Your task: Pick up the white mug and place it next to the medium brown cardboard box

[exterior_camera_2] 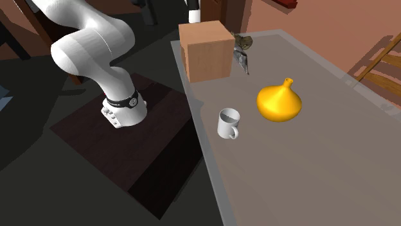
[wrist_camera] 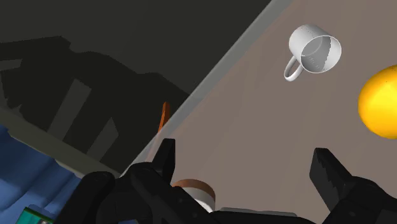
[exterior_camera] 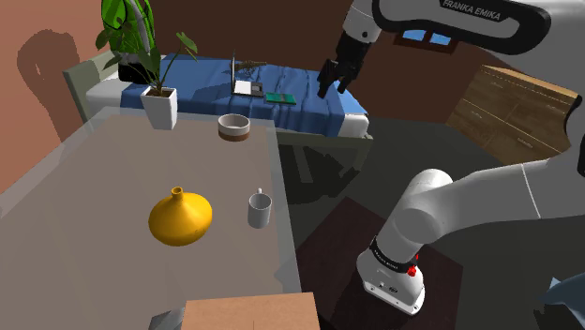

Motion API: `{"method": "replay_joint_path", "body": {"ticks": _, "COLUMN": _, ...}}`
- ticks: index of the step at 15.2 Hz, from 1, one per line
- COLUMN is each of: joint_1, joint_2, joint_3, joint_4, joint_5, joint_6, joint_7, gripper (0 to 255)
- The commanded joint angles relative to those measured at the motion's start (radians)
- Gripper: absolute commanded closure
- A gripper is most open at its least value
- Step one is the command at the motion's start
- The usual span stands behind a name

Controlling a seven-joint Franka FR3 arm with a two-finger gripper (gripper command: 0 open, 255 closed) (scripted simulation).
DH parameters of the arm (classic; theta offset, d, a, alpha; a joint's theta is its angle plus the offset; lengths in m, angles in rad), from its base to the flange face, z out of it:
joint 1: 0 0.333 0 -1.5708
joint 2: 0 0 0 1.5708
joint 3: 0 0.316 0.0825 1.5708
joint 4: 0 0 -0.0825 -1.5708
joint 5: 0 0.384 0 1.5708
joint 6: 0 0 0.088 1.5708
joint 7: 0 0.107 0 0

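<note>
wrist view: end effector (wrist_camera: 245, 156) spread wide, empty, well apart fr. mug (wrist_camera: 313, 51).

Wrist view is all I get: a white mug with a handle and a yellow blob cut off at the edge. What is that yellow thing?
Observer: A round yellow vase with a narrow neck, standing beside the white mug, not touching it.
Operator: Where is the box it goes next to?
Observer: The brown cardboard box stands at one end of the grey table, a gap away from the mug.
Operator: Is the claw near the mug?
Observer: No; the open black gripper hangs high, toward the table's end opposite the box.
</note>
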Motion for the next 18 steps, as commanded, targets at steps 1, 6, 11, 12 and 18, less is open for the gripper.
{"method": "replay_joint_path", "body": {"ticks": 1, "joint_1": 0.000, "joint_2": 0.000, "joint_3": 0.000, "joint_4": 0.000, "joint_5": 0.000, "joint_6": 0.000, "joint_7": 0.000, "gripper": 0}}
{"method": "replay_joint_path", "body": {"ticks": 6, "joint_1": 0.029, "joint_2": 0.037, "joint_3": 0.041, "joint_4": -0.113, "joint_5": 0.021, "joint_6": 0.124, "joint_7": 0.027, "gripper": 0}}
{"method": "replay_joint_path", "body": {"ticks": 11, "joint_1": 0.060, "joint_2": 0.103, "joint_3": 0.083, "joint_4": -0.205, "joint_5": 0.041, "joint_6": 0.255, "joint_7": 0.055, "gripper": 0}}
{"method": "replay_joint_path", "body": {"ticks": 12, "joint_1": 0.067, "joint_2": 0.119, "joint_3": 0.092, "joint_4": -0.220, "joint_5": 0.045, "joint_6": 0.282, "joint_7": 0.060, "gripper": 0}}
{"method": "replay_joint_path", "body": {"ticks": 18, "joint_1": 0.104, "joint_2": 0.245, "joint_3": 0.146, "joint_4": -0.291, "joint_5": 0.066, "joint_6": 0.449, "joint_7": 0.095, "gripper": 0}}
